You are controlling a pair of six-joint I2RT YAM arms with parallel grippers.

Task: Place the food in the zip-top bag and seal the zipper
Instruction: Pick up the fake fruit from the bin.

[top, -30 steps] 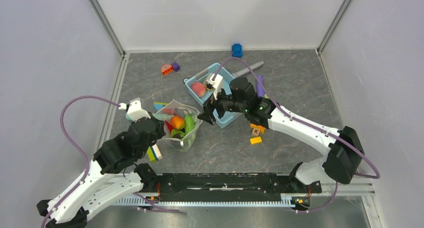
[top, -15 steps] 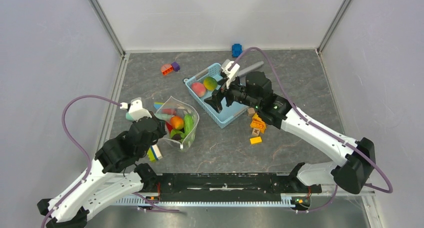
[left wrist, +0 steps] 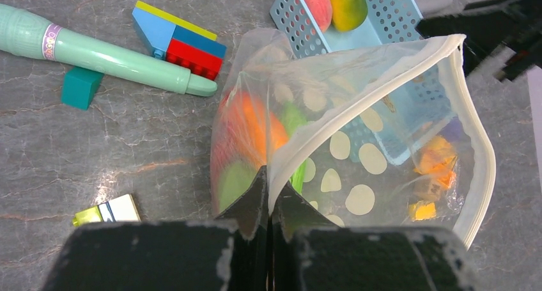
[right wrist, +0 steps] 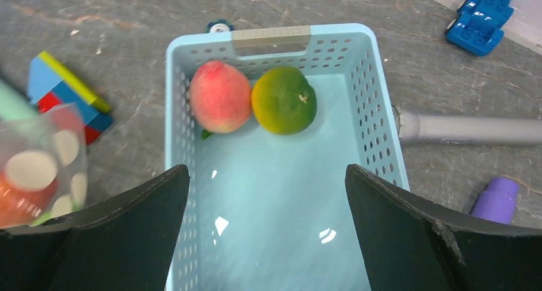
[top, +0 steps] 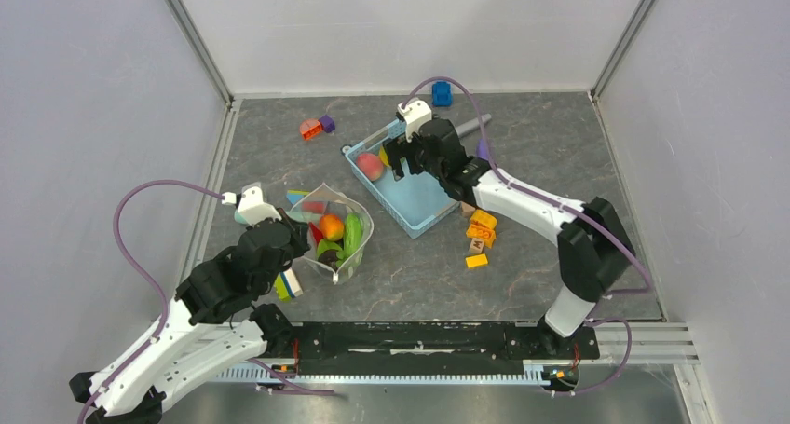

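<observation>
Showing the worktop (top: 559, 163) from above: the zip-top bag (top: 347, 256) lies left of centre with its mouth held up, and orange, green and red food (top: 333, 228) sits inside it. The left end effector (top: 291, 245) is closed to a narrow pinch on the bag's near rim. Near the bag's right side lies a light-blue basket (top: 424, 210). The right end effector (top: 399, 156) hangs over the basket's far end, jaws spread wide and holding nothing. Loose items ring the two: an orange and purple brick pair (top: 317, 126) towards the back wall, a blue brick (top: 442, 93) at the back edge, a grey tube (top: 473, 122) behind the basket, and orange lettered blocks (top: 480, 230) to its right. The right arm crosses above the basket's right wall and hides part of it.

The left wrist view adds the zipper (left wrist: 482, 169), a pale strip along the open mouth. It also shows things that the top view gives only in fragments beside the left arm: a mint-green marker (left wrist: 108, 57), a teal cube (left wrist: 81, 86) just beside it, and a blue, red and yellow brick stack (left wrist: 179, 40). Only the right wrist view shows the basket's contents plainly: a pink fruit (right wrist: 220, 96) and a green-orange fruit (right wrist: 283, 100), touching each other against the handle-end wall.
</observation>
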